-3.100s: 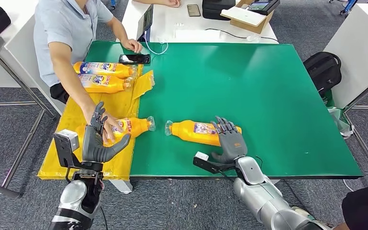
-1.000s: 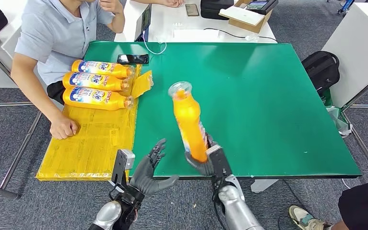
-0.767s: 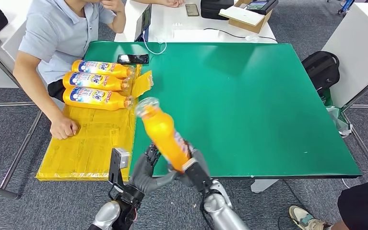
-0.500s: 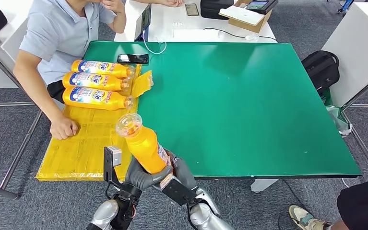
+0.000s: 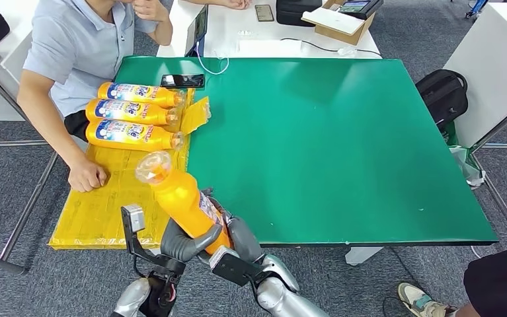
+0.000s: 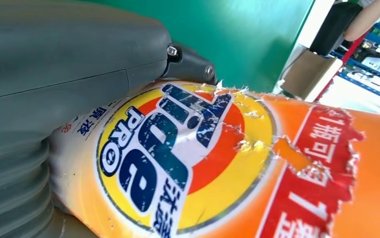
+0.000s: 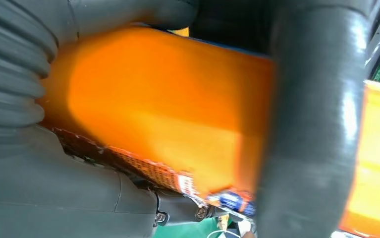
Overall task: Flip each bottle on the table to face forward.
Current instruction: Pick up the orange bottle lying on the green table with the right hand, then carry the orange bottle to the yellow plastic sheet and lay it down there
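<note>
Green bench (image 5: 343, 132) w/ yellow sheet (image 5: 115, 198) on its left side; three bottles (image 5: 131, 113) lie there label-up beside a seated person (image 5: 72, 53). I've got the fourth orange bottle (image 5: 181, 198) lifted at the near edge, cap tilted up and away, both hands on its lower body: left hand (image 5: 183, 241) wraps it, right hand (image 5: 237, 241) grips too. Looks like mid-handover. Next, I reckon: right lets go, left lays it label-up just beside the row.
</note>
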